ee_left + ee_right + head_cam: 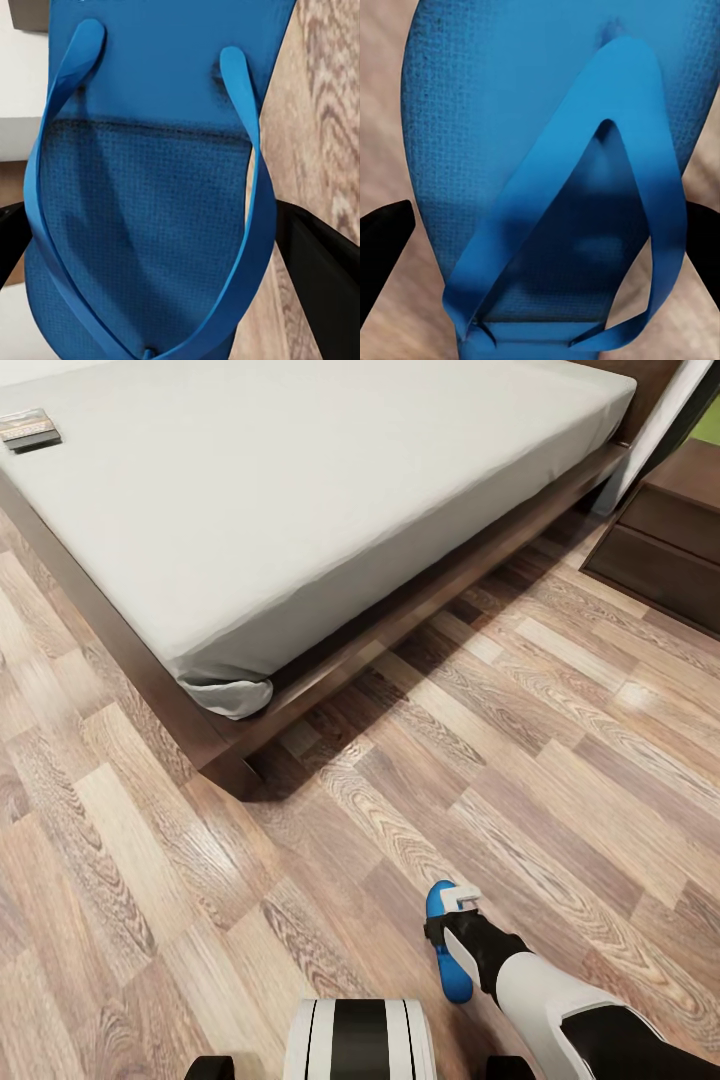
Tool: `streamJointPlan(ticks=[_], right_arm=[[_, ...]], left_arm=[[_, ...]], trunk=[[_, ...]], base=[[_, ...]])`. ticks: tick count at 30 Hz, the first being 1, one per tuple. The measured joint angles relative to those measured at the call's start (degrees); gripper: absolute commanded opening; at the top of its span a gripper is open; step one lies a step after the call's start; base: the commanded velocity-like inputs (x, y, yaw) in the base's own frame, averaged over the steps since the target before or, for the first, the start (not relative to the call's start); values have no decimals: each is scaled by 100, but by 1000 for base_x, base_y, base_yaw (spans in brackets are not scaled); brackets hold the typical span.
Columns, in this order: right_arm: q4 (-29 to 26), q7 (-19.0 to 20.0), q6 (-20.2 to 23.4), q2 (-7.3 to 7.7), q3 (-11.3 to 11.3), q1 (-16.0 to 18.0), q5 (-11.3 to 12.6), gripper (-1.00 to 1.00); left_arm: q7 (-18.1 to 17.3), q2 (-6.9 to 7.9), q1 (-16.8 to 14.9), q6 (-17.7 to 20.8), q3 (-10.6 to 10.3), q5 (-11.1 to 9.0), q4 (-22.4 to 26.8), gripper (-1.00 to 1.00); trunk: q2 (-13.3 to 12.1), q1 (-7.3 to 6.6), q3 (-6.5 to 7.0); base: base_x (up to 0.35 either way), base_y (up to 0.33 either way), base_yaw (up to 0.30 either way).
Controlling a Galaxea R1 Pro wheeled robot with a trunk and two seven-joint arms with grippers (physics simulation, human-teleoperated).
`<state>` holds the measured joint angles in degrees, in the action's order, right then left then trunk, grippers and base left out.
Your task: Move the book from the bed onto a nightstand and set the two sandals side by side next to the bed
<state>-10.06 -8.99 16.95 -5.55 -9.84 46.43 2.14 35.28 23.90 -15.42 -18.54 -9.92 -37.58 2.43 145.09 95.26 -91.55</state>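
Sandal [447, 940] half behind right arm, book [29, 428] cropped

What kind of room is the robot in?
Most likely a bedroom. A big low bed with a plain grey mattress stands on a wood-plank floor, a dark nightstand with drawers stands beside it, and a small book lies on the mattress.

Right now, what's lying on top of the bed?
On the bed, the book lies flat near the mattress's far left edge. The rest of the visible mattress looks bare; part runs beyond the picture.
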Motion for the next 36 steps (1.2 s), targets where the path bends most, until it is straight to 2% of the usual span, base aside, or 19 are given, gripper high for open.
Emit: streamJointPlan(ticks=[6, 36], right_arm=[[9, 0, -1, 0, -4, 0, 8, -100], [77, 1, -58, 0, 14, -4, 23, -100]], left_arm=[[-4, 0, 1, -1, -4, 6, 0, -100], [-15, 0, 1, 0, -8, 19, 1, -100]], trunk=[[0, 0, 0], [-40, -77, 664]], base=[[0, 0, 0], [0, 0, 0]])
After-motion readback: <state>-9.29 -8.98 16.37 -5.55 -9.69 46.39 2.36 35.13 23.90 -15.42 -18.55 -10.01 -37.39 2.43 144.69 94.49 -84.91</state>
